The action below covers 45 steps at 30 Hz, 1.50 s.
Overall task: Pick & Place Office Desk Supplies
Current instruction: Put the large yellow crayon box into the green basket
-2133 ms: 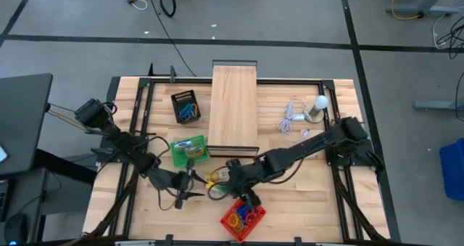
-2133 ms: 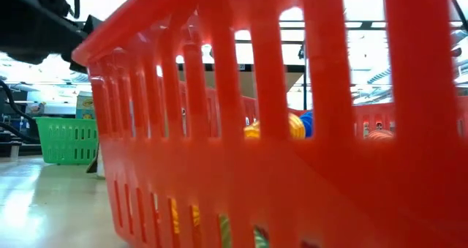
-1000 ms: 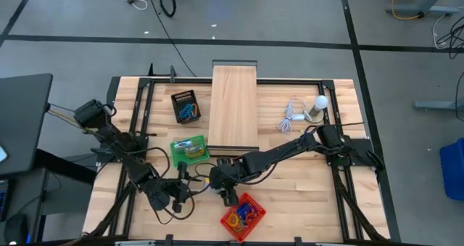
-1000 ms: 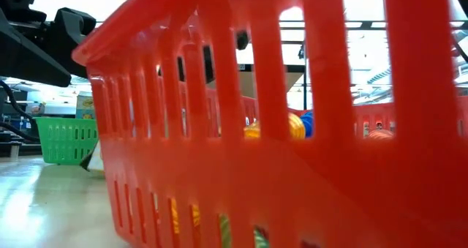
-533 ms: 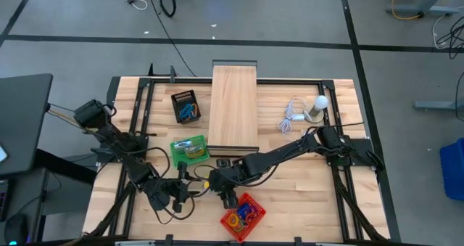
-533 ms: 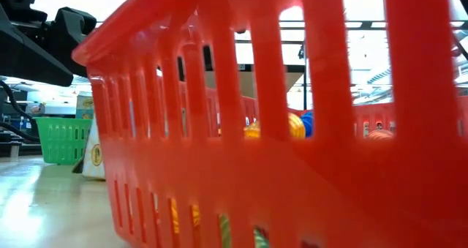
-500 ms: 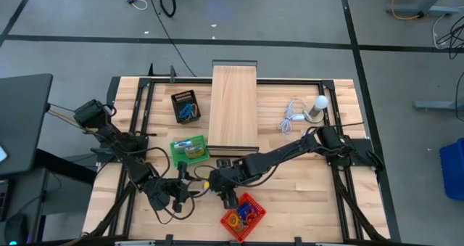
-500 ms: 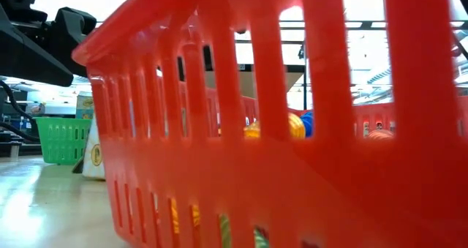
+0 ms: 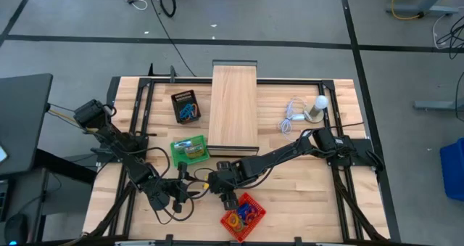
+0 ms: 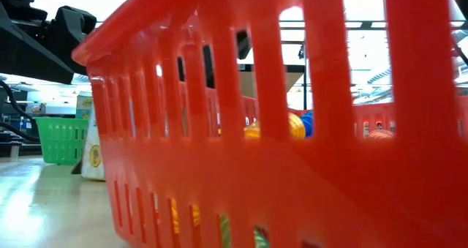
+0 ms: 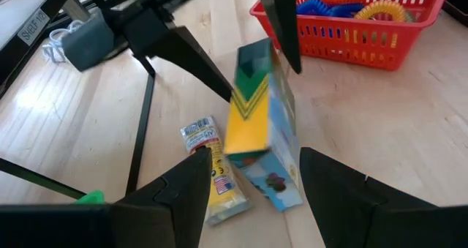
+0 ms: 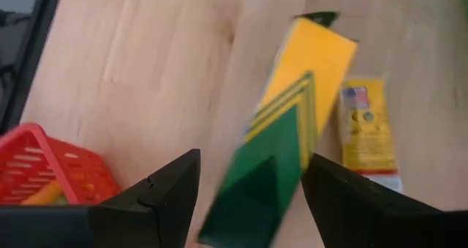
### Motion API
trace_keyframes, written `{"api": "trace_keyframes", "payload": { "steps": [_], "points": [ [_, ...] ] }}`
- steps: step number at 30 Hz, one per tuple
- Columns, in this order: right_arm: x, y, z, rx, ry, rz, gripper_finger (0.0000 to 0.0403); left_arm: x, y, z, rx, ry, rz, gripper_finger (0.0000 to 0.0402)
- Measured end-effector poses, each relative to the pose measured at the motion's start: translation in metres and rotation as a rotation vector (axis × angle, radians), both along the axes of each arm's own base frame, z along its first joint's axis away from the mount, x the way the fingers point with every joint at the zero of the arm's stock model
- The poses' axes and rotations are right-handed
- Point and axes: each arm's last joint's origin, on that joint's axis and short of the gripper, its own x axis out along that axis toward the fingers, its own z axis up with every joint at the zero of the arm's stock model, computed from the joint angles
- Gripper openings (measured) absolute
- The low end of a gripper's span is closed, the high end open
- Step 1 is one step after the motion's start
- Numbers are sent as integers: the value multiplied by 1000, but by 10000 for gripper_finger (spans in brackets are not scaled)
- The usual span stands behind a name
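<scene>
Now right tool (image 12: 248,182) spread wide around cardboard crayon box (image 12: 285,131); left tool (image 11: 252,189) open, empty.

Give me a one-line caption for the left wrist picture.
Open left hand faces a standing crayon box beside a small yellow packet, red basket beyond.

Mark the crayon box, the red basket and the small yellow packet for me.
crayon box (image 11: 252,105): left wrist view, on its yellow front face.
red basket (image 11: 351,39): left wrist view, on its slotted side wall.
small yellow packet (image 12: 363,124): right wrist view, on its printed yellow face.
</scene>
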Motion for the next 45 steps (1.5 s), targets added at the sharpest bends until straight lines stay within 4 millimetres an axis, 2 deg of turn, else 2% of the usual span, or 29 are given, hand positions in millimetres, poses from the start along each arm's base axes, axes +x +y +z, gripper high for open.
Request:
{"api": "trace_keyframes", "payload": {
  "steps": [7,11,15,18,26,30,37,45],
  "points": [
    [4,0,1,-1,-45,-3,230,0,0,1,2,-10,10,215],
    [6,1,2,6,-73,-2,186,0,0,1,4,-14,15,215],
    [9,3,-6,27,-64,14,131,1,0,1,3,-18,13,215],
    [12,4,-11,50,-73,34,110,1,0,1,0,-20,13,215],
    [10,9,-9,9,-90,69,89,1,-1,3,-1,-40,14,211],
    [7,19,-9,-10,-117,116,86,-2,-7,8,52,-115,36,195],
    [2,41,-7,-68,-180,148,86,-24,-24,18,155,-242,70,161],
    [12,56,11,-118,-412,145,86,-54,-35,32,34,-301,22,141]
  ]
}}
